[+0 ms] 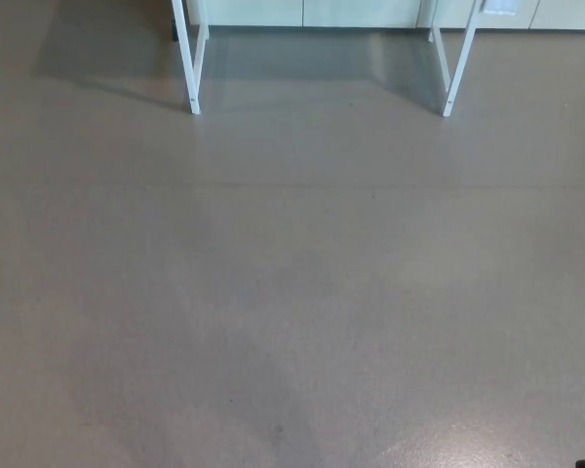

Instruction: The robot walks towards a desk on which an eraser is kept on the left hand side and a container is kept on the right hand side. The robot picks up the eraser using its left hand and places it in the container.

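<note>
Smooth grey-brown floor (292, 292) fills nearly the whole head view. At the top, the white metal left leg (191, 68) and right leg (455, 68) of a bench stand before pale cabinet fronts (361, 12). Neither hand, eraser nor container shows.

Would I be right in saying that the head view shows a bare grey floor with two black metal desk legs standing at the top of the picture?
Not quite: the two thin metal desk legs, left and right, are white, not black. The head view shows them standing at the top of the picture on the bare grey floor.
</note>
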Robot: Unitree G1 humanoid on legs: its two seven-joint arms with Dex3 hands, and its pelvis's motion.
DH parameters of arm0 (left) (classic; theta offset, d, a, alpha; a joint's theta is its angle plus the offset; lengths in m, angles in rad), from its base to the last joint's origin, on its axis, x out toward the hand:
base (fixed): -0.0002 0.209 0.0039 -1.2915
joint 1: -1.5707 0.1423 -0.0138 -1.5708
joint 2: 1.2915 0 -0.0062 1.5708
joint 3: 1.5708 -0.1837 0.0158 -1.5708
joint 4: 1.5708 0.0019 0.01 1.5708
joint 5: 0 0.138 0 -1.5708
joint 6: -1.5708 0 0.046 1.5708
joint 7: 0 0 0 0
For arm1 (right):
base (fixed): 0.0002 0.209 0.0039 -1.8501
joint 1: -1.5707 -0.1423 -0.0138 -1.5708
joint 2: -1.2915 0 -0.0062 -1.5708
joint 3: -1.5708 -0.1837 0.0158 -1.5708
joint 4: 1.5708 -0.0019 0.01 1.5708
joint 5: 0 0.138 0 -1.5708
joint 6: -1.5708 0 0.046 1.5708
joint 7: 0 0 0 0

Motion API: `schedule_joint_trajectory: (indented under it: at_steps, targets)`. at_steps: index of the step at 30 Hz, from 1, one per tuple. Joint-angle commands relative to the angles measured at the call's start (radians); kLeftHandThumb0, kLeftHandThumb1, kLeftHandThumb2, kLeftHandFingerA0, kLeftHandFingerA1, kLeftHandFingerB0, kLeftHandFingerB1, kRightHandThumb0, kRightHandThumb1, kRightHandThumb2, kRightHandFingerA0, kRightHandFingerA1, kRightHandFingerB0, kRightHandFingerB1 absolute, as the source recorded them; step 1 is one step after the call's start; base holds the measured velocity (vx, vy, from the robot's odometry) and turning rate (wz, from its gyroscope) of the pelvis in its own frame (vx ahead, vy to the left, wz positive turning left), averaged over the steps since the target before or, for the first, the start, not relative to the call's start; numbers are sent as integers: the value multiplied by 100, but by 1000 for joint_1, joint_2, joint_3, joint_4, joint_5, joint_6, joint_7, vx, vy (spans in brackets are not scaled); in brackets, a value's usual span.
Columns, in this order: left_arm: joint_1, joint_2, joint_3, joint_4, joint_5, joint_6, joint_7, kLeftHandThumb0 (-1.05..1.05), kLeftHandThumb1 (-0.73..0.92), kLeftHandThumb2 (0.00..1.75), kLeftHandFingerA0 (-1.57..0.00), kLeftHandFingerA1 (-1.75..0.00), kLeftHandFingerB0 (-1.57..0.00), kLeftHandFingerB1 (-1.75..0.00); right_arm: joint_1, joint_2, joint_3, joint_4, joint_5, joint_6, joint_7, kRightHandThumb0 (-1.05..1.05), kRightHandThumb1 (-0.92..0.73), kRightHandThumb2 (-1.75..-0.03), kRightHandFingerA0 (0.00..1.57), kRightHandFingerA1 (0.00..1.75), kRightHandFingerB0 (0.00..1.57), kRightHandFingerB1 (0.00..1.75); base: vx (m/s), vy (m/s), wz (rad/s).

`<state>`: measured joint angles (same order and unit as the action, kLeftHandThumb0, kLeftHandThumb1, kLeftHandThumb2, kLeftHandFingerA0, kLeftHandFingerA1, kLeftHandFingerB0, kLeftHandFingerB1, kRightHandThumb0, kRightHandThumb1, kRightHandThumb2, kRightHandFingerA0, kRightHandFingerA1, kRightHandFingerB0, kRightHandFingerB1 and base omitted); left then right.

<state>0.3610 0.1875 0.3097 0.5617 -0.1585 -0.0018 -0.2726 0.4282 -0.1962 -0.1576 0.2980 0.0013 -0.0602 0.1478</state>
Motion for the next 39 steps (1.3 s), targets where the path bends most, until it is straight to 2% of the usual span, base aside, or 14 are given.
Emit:
schedule_joint_trajectory:
  at_steps: [1, 18, 19, 20, 21, 26, 28, 29, 30, 31, 32, 33, 34, 39]
  targets:
    - [21, -7, 33, -35, -85, -52, -89, -33, 61, 59, -39, -33, -31, -32, 26, -2, -19, -39, 54, -53, 45, -25, -46, -53, 63, 54, 52, 47, 0, 0, 0]
    - [62, -7, 16, 23, -32, -120, -56, -33, 57, 57, -38, -33, -35, -33, 66, -2, -12, -14, 51, -97, 65, -26, -44, -52, 63, 56, 53, 48, 0, 0, 0]
    - [74, -8, 11, 10, -26, -120, -50, -39, 53, 68, -33, -38, -33, -39, 73, -2, -11, -14, 49, -94, 65, -25, -44, -53, 62, 55, 52, 48, 0, 0, 0]
    - [86, -14, 4, -6, -21, -113, -39, -40, 52, 68, -33, -39, -33, -40, 78, -6, -9, -6, 45, -103, 68, -25, -44, -52, 62, 55, 52, 48, 0, 0, 0]
    - [89, -14, -1, -7, -19, -113, -37, -35, 56, 57, -36, -32, -34, -32, 79, -8, -6, 5, 40, -121, 70, -26, -43, -53, 63, 56, 52, 49, 0, 0, 0]
    - [95, -18, -33, -4, 0, -150, -36, -35, 57, 58, -33, -31, -32, -32, 82, -18, 3, -5, 35, -107, 75, -27, -44, -52, 65, 55, 49, 48, 0, 0, 0]
    - [95, -26, -42, 10, 4, -156, -29, -42, 53, 69, -30, -38, -30, -39, 89, -24, 9, -2, 29, -114, 77, -29, -44, -52, 65, 54, 48, 49, 0, 0, 0]
    - [92, -27, -46, 16, 10, -162, -24, -43, 53, 69, -30, -38, -31, -39, 87, -25, 10, 5, 30, -115, 78, -36, -36, -67, 60, 61, 45, 55, 0, 0, 0]
    - [89, -34, -51, 21, 10, -168, -22, -42, 52, 68, -30, -38, -31, -39, 88, -25, 10, 8, 32, -123, 80, -30, -44, -52, 65, 55, 48, 49, 0, 0, 0]
    - [91, -39, -56, 21, 11, -177, -22, -43, 52, 68, -30, -38, -31, -39, 94, -24, 10, 5, 32, -129, 81, -31, -43, -52, 66, 55, 49, 49, 0, 0, 0]
    - [94, -43, -62, 17, 12, -184, -24, -36, 56, 57, -33, -31, -32, -33, 96, -25, 11, 4, 31, -130, 81, -39, -35, -68, 62, 62, 46, 57, 0, 0, 0]
    - [96, -47, -68, 11, 13, -189, -26, -36, 56, 57, -33, -31, -32, -33, 96, -27, 12, 3, 30, -128, 81, -39, -35, -68, 62, 62, 46, 57, 0, 0, 0]
    - [97, -53, -78, -1, 20, -190, -16, -37, 56, 57, -33, -31, -33, -33, 90, -28, 11, 10, 34, -133, 85, -32, -43, -52, 66, 56, 49, 50, 0, 0, 0]
    - [109, -73, -121, -79, 53, -165, 32, -39, 56, 57, -34, -32, -33, -33, 90, -27, 9, 6, 36, -130, 81, -32, -44, -52, 66, 56, 49, 50, 0, 0, 0]
